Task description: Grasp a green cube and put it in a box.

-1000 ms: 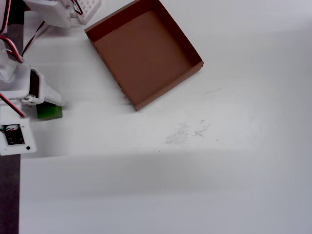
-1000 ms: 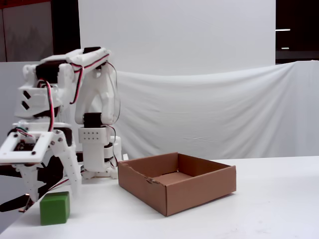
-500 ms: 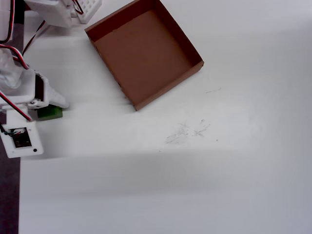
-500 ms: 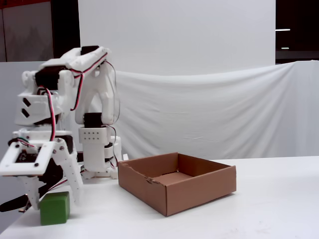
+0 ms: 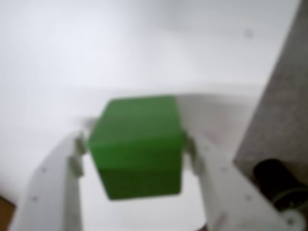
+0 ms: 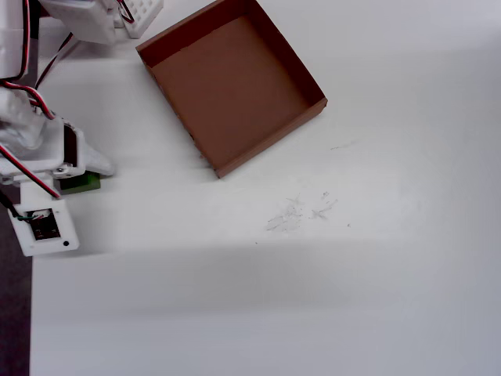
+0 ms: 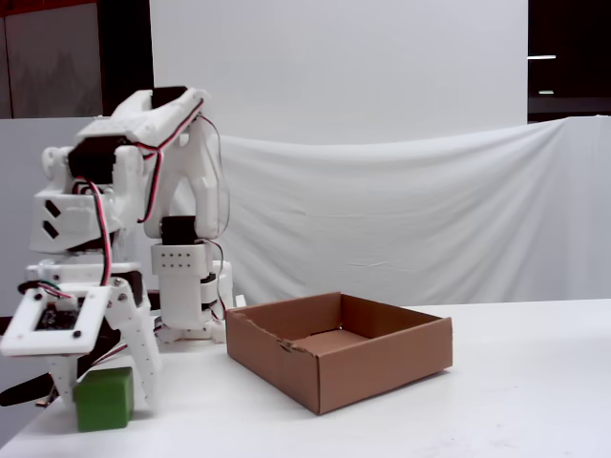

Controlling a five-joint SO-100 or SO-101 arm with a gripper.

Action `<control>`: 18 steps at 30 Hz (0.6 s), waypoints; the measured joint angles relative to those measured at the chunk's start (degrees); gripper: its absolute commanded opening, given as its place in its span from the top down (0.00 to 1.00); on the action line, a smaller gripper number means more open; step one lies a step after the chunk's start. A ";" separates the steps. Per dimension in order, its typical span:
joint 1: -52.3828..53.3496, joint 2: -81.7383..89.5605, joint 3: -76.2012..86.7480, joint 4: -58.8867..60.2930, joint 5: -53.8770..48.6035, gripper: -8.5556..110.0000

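The green cube [image 5: 137,159] rests on the white table and fills the gap between my white fingers [image 5: 72,163] in the wrist view. My gripper [image 5: 134,144] is open around it, one finger close on each side with a thin gap. From overhead, the gripper [image 6: 74,176] covers most of the cube [image 6: 81,184] at the table's left edge. In the fixed view the cube [image 7: 103,398] stands at the lower left under the gripper [image 7: 95,386]. The brown box [image 6: 235,86] lies empty to the right, also seen in the fixed view [image 7: 382,367].
A white gridded object [image 6: 141,12] and the arm's base [image 7: 186,296] stand behind the cube. The table's left edge borders a dark strip [image 6: 16,313] close to the cube. Faint scuff marks [image 6: 301,211] lie mid-table. A white cloth [image 7: 401,210] hangs behind.
The gripper has dropped lower and slid over the cube, which now sits between the fingers. The cube and box have not moved.
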 measured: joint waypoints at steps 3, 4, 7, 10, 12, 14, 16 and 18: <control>-0.26 0.00 0.00 0.00 0.00 0.74; -0.35 0.00 0.00 0.00 0.00 0.74; -0.35 0.00 0.00 0.00 0.00 0.75; -0.53 0.00 0.00 0.00 0.00 0.76; -0.62 0.00 0.00 0.00 0.00 0.76; -0.70 0.00 0.00 0.00 0.00 0.76; -0.70 0.00 0.00 0.00 0.00 0.77; -0.70 0.00 0.00 -0.09 0.00 0.77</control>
